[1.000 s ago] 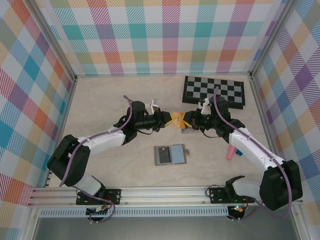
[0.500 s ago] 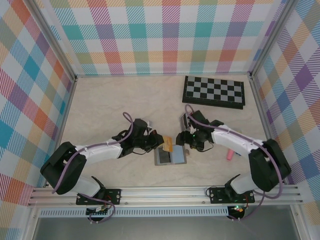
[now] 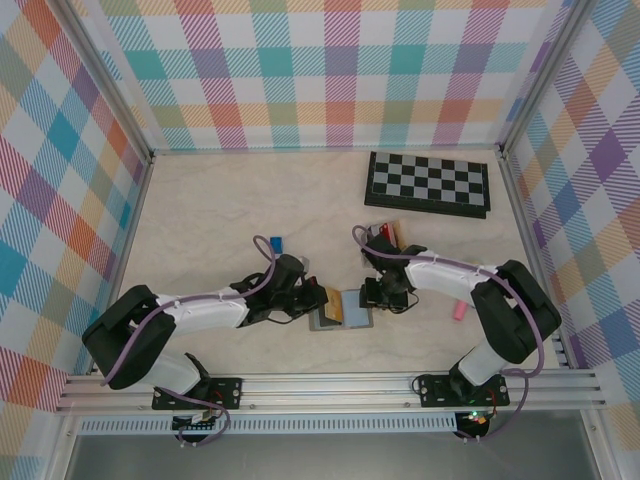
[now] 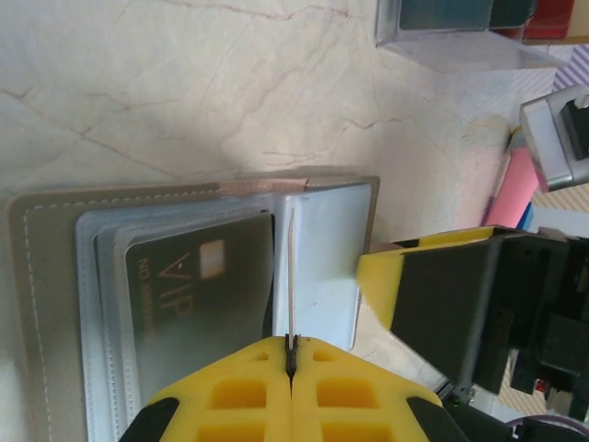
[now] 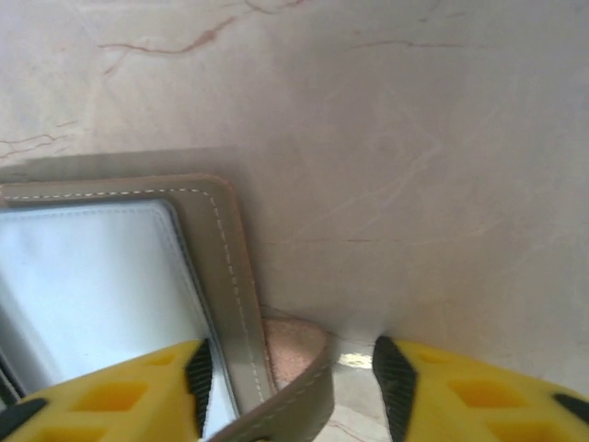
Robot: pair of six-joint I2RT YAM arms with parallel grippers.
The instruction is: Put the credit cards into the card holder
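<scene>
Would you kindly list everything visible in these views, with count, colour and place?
card holder: one, grey, open flat, near middle.
VIP card: one, dark, in a holder slot.
credit card: one, orange-tan, upright over the holder.
card rack: one, clear with coloured cards, behind the holder.
chessboard: one, black and grey, far right.
pink object: one, right of the holder.
small block: one, blue, left of the rack.
table: one, cream marble pattern.
left hand: one, yellow-tipped, shut on the credit card.
right hand: one, yellow-tipped, open astride the holder's edge.
</scene>
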